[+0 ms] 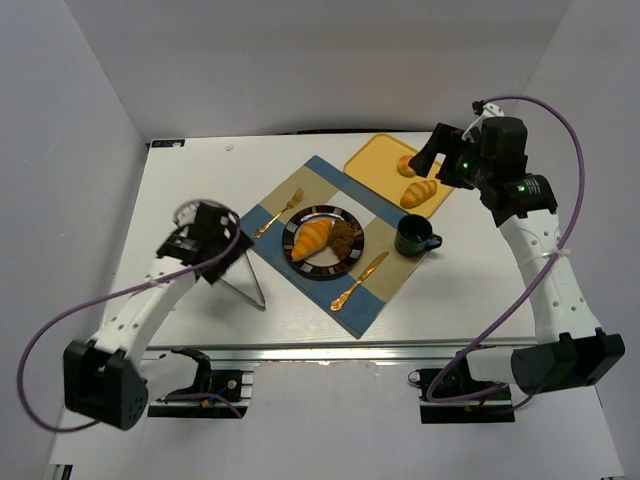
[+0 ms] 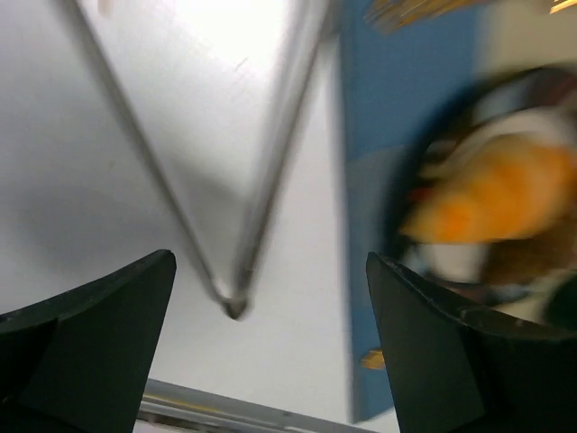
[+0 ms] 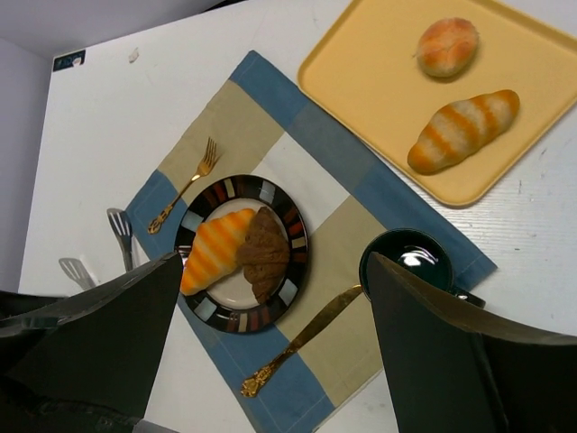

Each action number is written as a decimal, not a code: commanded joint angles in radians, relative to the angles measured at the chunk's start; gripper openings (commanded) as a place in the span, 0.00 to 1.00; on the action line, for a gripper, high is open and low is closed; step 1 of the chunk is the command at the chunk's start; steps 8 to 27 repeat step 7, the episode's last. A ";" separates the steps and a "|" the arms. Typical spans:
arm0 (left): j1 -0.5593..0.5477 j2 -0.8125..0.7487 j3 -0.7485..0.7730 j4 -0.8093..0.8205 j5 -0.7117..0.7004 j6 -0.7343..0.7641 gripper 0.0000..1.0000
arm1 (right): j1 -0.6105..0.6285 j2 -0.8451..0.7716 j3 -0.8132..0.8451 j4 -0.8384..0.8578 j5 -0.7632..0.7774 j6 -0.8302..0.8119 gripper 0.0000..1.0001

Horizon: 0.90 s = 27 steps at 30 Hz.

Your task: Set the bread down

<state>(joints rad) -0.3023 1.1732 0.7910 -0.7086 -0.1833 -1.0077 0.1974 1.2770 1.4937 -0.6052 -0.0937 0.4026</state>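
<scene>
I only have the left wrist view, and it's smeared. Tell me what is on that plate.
Observer: The plate holds two breads that touch side by side: a striped orange croissant and a dark brown roll.
Operator: Now list any bread off the plate.
Observer: Two pieces lie apart on the yellow tray at the far right of the table: a round bun and a long striped loaf.
Operator: Report the right claw.
Observer: The right claw hovers high over the table, wide open, with nothing between its fingers.
</scene>
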 commanded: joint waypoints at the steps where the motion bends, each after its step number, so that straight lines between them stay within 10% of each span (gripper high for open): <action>1: 0.005 -0.190 0.322 -0.245 -0.211 0.018 0.98 | 0.002 0.007 0.053 -0.047 -0.057 -0.027 0.89; 7: 0.005 -0.262 0.672 -0.546 -0.498 0.044 0.98 | 0.055 -0.015 -0.024 0.050 -0.168 -0.016 0.89; 27: 0.005 -0.262 0.672 -0.546 -0.498 0.044 0.98 | 0.055 -0.015 -0.024 0.050 -0.168 -0.016 0.89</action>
